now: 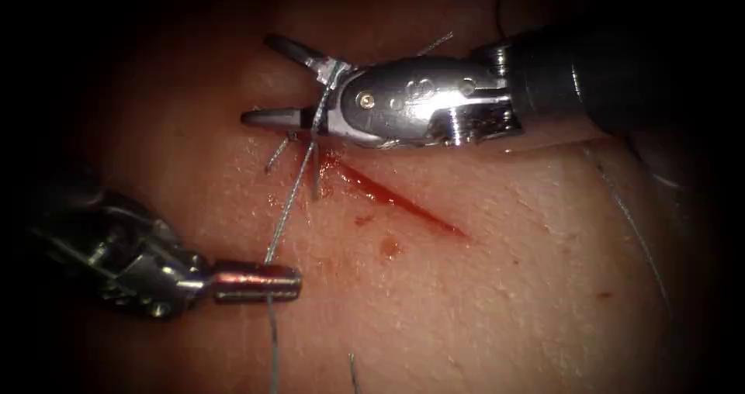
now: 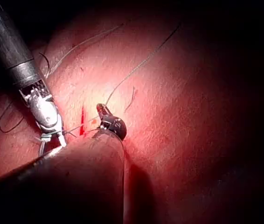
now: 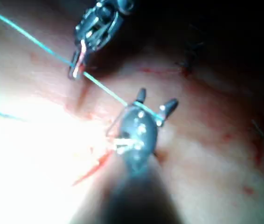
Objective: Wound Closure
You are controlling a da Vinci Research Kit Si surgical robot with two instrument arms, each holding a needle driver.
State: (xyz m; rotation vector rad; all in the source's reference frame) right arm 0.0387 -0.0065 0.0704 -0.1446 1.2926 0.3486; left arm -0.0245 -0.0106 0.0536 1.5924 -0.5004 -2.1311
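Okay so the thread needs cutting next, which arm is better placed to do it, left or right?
Right, likely. The right claw is open with the thread running between its jaws, and only that tool cuts. The left claw is shut on the thread, holding it taut over the tissue.

Left pincer (image 1: 268,281) is closed low left; right pincer (image 1: 268,84) gapes wide above.

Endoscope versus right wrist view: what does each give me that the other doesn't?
Endoscope: the whole cut with red fluid, short thread ends at its left end, a loose strand on the tissue to its right. Right wrist: from behind the right tool, its open jaws with the thread crossing between them. Both: the left tool shut on the thread, the right tool open, holding nothing. I cannot tell where the needle is.
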